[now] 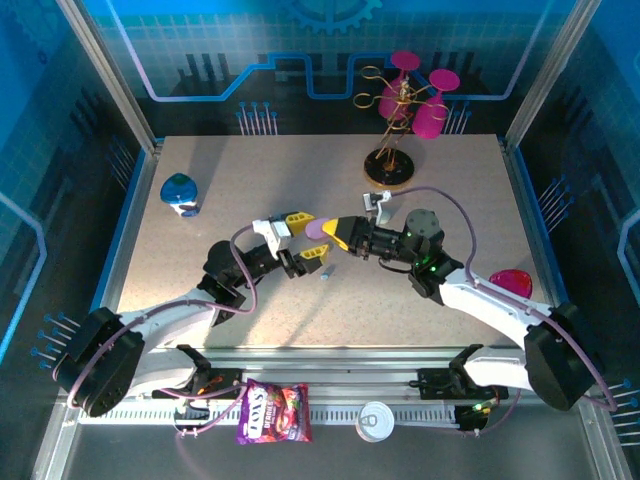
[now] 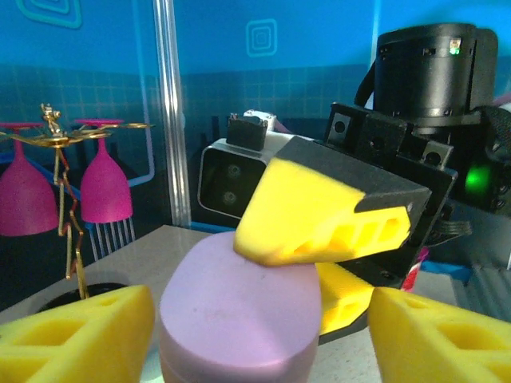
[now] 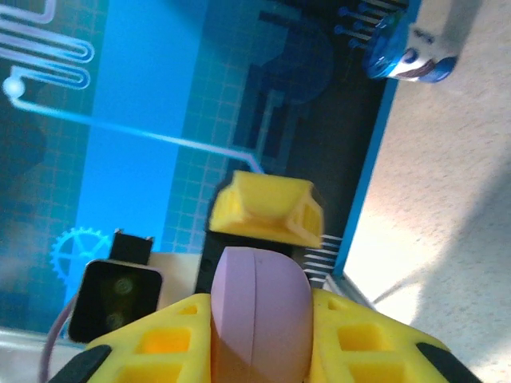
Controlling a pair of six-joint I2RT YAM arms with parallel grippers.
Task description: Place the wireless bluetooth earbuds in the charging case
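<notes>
Right gripper (image 3: 259, 331) pinches the smooth lilac oval plastic case (image 2: 239, 319); left gripper (image 2: 255, 347) fingers stand spread. The slick shell may slip and drop.

Grippers tip to tip, mid-frame
Left gripper (image 1: 303, 240) is spread wide; right gripper (image 1: 338, 232) is clamped on the case (image 1: 316, 228).

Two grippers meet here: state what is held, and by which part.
The right gripper clamps the closed lilac case across its two shell halves; the left gripper stands open around it.
</notes>
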